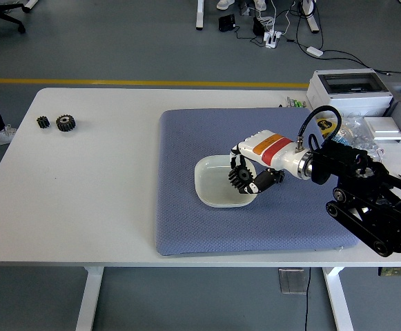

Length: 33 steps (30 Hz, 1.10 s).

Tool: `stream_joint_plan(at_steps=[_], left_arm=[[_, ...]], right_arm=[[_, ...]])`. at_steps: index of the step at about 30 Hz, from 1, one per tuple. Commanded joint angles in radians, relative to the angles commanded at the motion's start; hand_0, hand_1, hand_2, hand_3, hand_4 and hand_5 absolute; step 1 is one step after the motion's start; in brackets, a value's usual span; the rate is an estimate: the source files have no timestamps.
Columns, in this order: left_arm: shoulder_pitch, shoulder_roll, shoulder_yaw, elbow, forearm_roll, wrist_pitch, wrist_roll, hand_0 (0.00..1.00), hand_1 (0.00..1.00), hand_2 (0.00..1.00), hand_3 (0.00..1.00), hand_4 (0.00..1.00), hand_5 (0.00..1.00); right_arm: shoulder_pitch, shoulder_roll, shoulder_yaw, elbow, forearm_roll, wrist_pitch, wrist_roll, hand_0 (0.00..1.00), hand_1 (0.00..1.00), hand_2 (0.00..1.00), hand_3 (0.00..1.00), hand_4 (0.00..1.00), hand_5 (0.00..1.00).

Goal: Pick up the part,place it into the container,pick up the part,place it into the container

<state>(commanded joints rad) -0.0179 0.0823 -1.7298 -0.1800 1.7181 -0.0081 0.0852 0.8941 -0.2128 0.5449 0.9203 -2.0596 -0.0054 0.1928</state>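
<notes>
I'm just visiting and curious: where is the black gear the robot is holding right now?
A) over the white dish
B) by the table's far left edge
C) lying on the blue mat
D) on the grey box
A: the right hand grips the gear above the white dish.

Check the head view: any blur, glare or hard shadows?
Head view: even, soft light, no hard shadows; faint sheen on the white bowl; right hand and its gear reasonably sharp; small gears far left tiny but distinct.
</notes>
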Motion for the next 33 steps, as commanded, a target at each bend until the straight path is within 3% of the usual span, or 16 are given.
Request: stream_joint_plan(at_steps=[6,7,8,12,13,18,19,24,25,30,31,33], left_arm=[[-0.005,0.003,0.008,0.000,-0.005,0.000,0.000,0.717,0.679,0.689,0.570,0.611,0.567],[-0.005,0.003,0.008,0.000,-0.005,0.000,0.000,0.717,0.679,0.689,0.570,0.611,0.567],[-0.006,0.004,0.008,0.000,-0.005,-0.001,0.000,0.717,0.679,0.689,0.570,0.611,0.567],[-0.005,0.006,0.007,0.000,-0.003,-0.001,0.002,0.717,0.679,0.689,0.570,0.611,0.567],[-0.005,0.007,0.007,0.000,-0.002,-0.001,0.002,0.717,0.679,0.689,0.570,0.610,0.567],[-0.005,0.008,0.006,0.000,0.000,-0.001,0.003,0.717,0.679,0.689,0.570,0.610,0.567],[-0.005,0.008,0.007,0.000,-0.001,-0.001,0.003,0.718,0.680,0.689,0.570,0.611,0.567],[-0.006,0.007,0.009,0.000,-0.003,-0.001,0.003,0.718,0.680,0.689,0.570,0.611,0.567],[-0.006,0.007,0.009,0.000,-0.004,-0.001,0.002,0.717,0.679,0.689,0.570,0.611,0.567],[-0.007,0.007,0.010,0.000,-0.003,-0.002,0.002,0.717,0.679,0.689,0.570,0.611,0.567],[-0.006,0.007,0.008,0.000,-0.001,-0.002,0.002,0.717,0.680,0.689,0.570,0.611,0.567],[-0.005,0.008,0.006,0.000,0.001,-0.002,0.002,0.717,0.680,0.689,0.570,0.611,0.567]], right_arm=[[0.045,0.066,-0.022,-0.081,-0.017,-0.003,-0.036,0.002,0.008,0.169,0.367,0.880,0.254],[0.051,0.073,-0.024,-0.088,-0.021,-0.001,-0.044,0.002,0.014,0.205,0.478,0.890,0.247],[0.056,0.080,-0.024,-0.095,-0.024,0.002,-0.050,0.002,0.014,0.205,0.478,0.890,0.247],[0.075,0.102,-0.021,-0.119,-0.033,0.057,-0.071,0.002,0.014,0.205,0.478,0.890,0.247],[0.079,0.106,-0.023,-0.123,-0.034,0.067,-0.069,0.002,0.025,0.236,0.753,0.998,0.415],[0.091,0.119,-0.032,-0.134,-0.044,0.091,-0.049,0.002,0.025,0.236,0.753,0.998,0.415],[0.092,0.121,-0.035,-0.136,-0.048,0.100,-0.042,0.002,0.071,0.327,0.998,0.998,0.440],[0.094,0.126,-0.047,-0.144,-0.076,0.138,-0.034,0.002,0.071,0.327,0.998,0.998,0.440],[0.093,0.126,-0.045,-0.144,-0.081,0.139,-0.035,0.002,0.098,0.365,0.998,0.998,0.451],[0.092,0.106,-0.007,-0.118,-0.093,0.112,-0.028,0.002,0.098,0.365,0.998,0.998,0.451],[0.093,0.097,0.005,-0.108,-0.097,0.106,-0.027,0.002,0.090,0.329,0.947,0.998,0.456],[0.094,0.080,0.026,-0.091,-0.104,0.097,-0.025,0.002,0.090,0.329,0.947,0.998,0.456]])
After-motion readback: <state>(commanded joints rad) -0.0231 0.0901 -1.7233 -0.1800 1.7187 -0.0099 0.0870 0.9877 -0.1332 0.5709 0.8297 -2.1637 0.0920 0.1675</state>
